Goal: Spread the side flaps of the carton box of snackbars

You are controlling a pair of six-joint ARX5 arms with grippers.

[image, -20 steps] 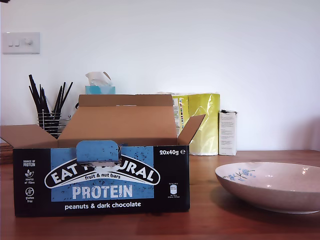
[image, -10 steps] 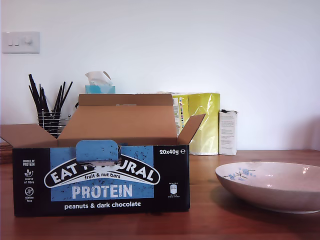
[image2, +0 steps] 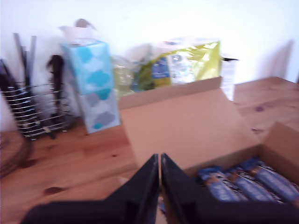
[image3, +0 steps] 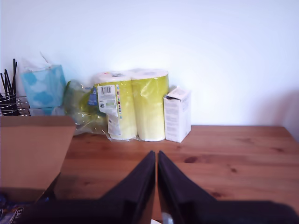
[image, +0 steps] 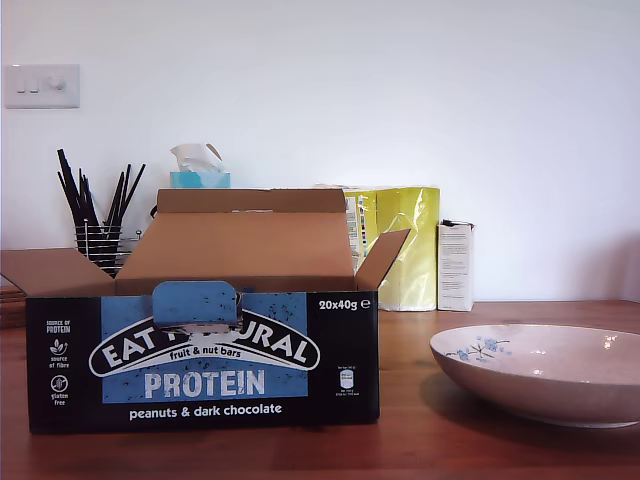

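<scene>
**Carton open, both pincers closed on nothing**

The carton box of snackbars (image: 203,360) stands on the tabletop (image: 460,440) toward the exterior view's left, side flaps (image: 383,258) angled outward (blue bars show inside). My first pincer (image2: 160,175) and my second pincer (image3: 156,170) have tips pressed together, holding nothing.

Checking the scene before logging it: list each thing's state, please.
Box: open, bars showing inside.
Lid flap: raised.
Side flaps: spread outward.
Bowl: upright; contents hidden.
First gripper: shut, holding nothing.
Second gripper: shut, holding nothing.
</scene>
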